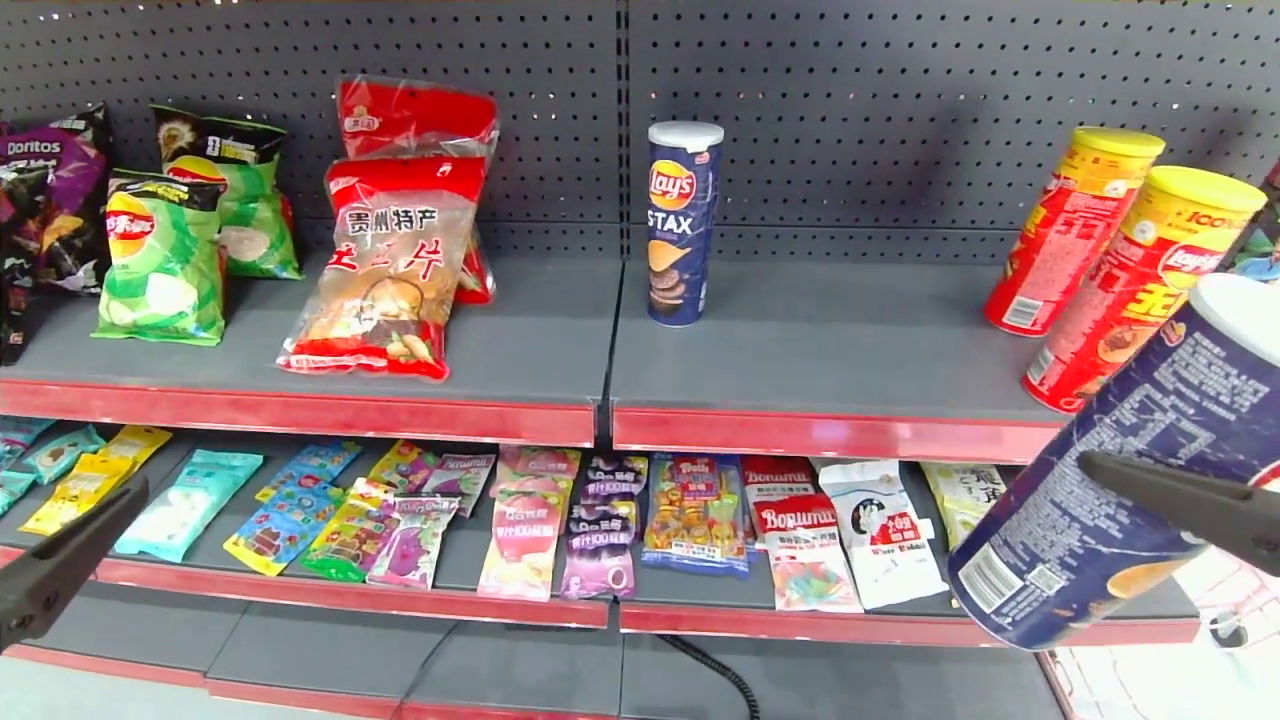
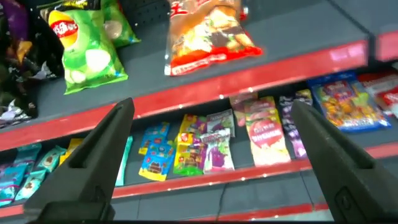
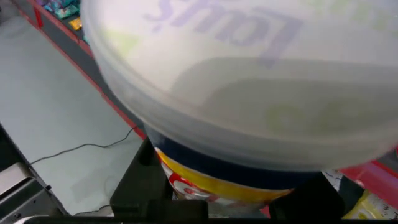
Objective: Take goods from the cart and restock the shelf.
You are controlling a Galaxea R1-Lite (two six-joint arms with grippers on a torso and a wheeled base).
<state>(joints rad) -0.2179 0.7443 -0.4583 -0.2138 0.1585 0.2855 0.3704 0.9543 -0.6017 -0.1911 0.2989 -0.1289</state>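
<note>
My right gripper [image 1: 1150, 490] is shut on a dark blue chip can [image 1: 1110, 470] with a white lid, held tilted at the right, in front of the top shelf's [image 1: 820, 340] edge and below the red cans. In the right wrist view the can's lid [image 3: 249, 74] looms close, with the right gripper [image 3: 227, 196] clamped around the can's body. Another blue can [image 1: 683, 225] stands upright on the top shelf. My left gripper [image 1: 90, 540] hangs low at the left, and the left gripper [image 2: 211, 155] is open with nothing between its fingers, facing the candy shelf.
Two red chip cans [image 1: 1070, 230] [image 1: 1140, 290] stand at the top shelf's right end. Red snack bags [image 1: 390, 270] and green chip bags [image 1: 165, 255] lie at its left. Bare shelf lies between the blue can and the red cans. Candy packets [image 1: 530, 520] line the lower shelf.
</note>
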